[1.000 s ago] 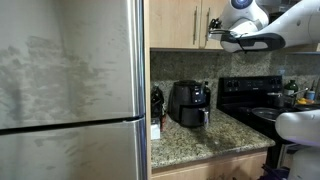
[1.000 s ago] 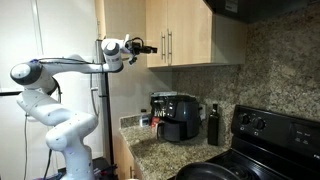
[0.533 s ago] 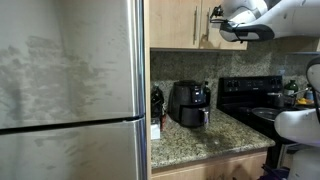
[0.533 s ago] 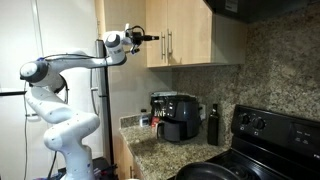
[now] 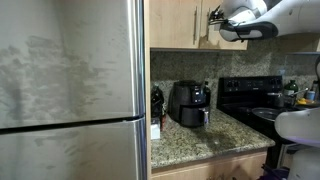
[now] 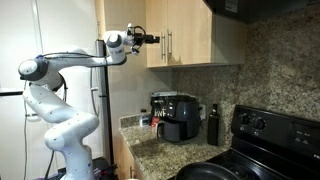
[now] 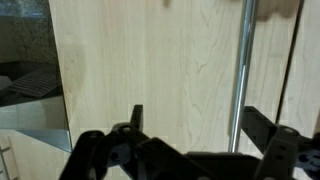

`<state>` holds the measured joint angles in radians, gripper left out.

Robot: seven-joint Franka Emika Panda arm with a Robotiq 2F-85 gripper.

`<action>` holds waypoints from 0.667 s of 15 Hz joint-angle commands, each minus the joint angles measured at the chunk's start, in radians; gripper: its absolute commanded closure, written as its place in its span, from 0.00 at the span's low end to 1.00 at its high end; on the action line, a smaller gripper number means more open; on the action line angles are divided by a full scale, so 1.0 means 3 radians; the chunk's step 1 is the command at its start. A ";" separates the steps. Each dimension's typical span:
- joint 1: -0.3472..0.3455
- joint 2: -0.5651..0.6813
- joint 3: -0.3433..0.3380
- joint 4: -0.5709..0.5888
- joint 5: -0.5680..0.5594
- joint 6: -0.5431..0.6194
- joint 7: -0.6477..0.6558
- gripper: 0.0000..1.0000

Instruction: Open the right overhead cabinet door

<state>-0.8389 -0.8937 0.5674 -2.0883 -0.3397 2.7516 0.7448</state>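
**Gripper open at the handles; right door shut.**
Your gripper (image 6: 153,40) hangs with its fingers (image 7: 135,118) spread, gripping nothing. In an exterior view the right door (image 6: 190,30) sits at 1 o'clock, closed flush with the left door (image 6: 157,20), above the air fryer (image 6: 178,115). The gripper is at that door's 9 o'clock, near its handle (image 6: 170,45). In the wrist view a silver bar (image 7: 243,70) stands between the fingers, toward 3 o'clock. Which door it belongs to cannot be told, nor any contact.
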 commanded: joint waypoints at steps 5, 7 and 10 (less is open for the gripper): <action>0.0459 0.0554 -0.0173 0.0437 0.0096 -0.0415 -0.0872 0.00; 0.0451 0.0481 -0.0180 0.0335 -0.0013 -0.0310 -0.0716 0.00; 0.0451 0.0605 -0.0133 0.0464 -0.0014 -0.0421 -0.0712 0.00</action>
<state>-0.7118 -0.7496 0.5183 -1.9822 -0.3291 2.6535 0.5235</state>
